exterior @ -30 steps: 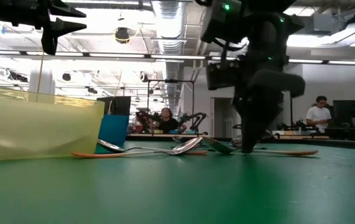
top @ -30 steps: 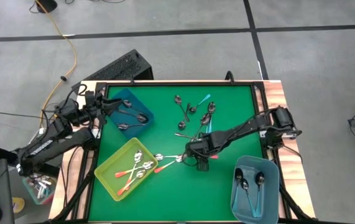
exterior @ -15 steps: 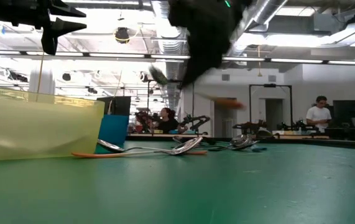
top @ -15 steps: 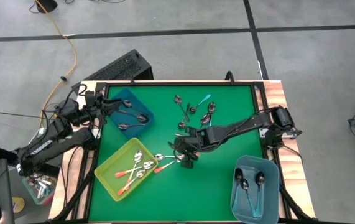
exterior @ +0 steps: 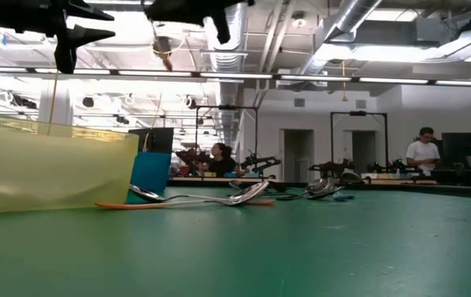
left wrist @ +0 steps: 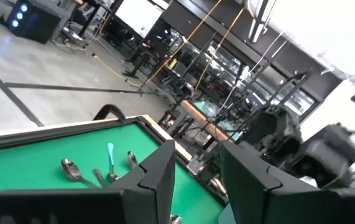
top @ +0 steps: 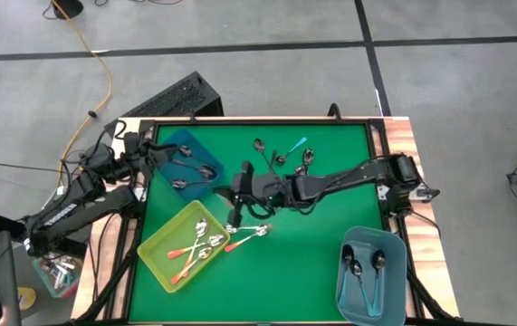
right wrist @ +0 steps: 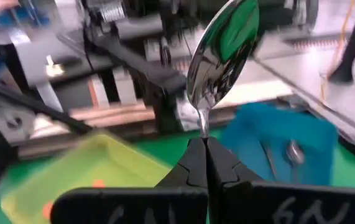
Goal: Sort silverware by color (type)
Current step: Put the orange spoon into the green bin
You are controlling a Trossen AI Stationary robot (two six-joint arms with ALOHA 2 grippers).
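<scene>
Since a second earlier, the right claw (top: 237, 194) had swept across the green felt counter (top: 321, 272) from beside the scattered spoons toward the yellow-green translucent plastic bin (top: 160, 261), lifting out of the low view's middle as it went. Going left to right: the left claw (top: 156, 156) waited over the dark blue plastic bin (top: 211, 161) at the counter's far left corner, its fingers (left wrist: 158, 177) spread with nothing seen between them, and that bin held a few all-dark metal spoons (top: 193, 177). The yellow-green bin held orange-handled silver spoons (top: 195, 246), with two more orange-handled spoons (top: 244, 234) lying on the felt just beside its rim. The right claw was pressed together on a shiny silver-bowled spoon (right wrist: 222, 53), pinched at the neck, bowl standing straight out beyond the fingertips; its handle was hidden under the claw in that view. The loose pile of teal-handled and dark spoons (top: 285, 161) lay behind it, and the light blue plastic bin (top: 349, 285) with teal-handled spoons sat well apart at the near right corner.

The coming move seemed to turn on this: the yellow-green bin lay ahead of and below the right claw, off to one side of the spoon's long axis, with the dark blue bin on the other side. The right arm was the carrier, so a short further reach toward the yellow-green bin looked needed before release
</scene>
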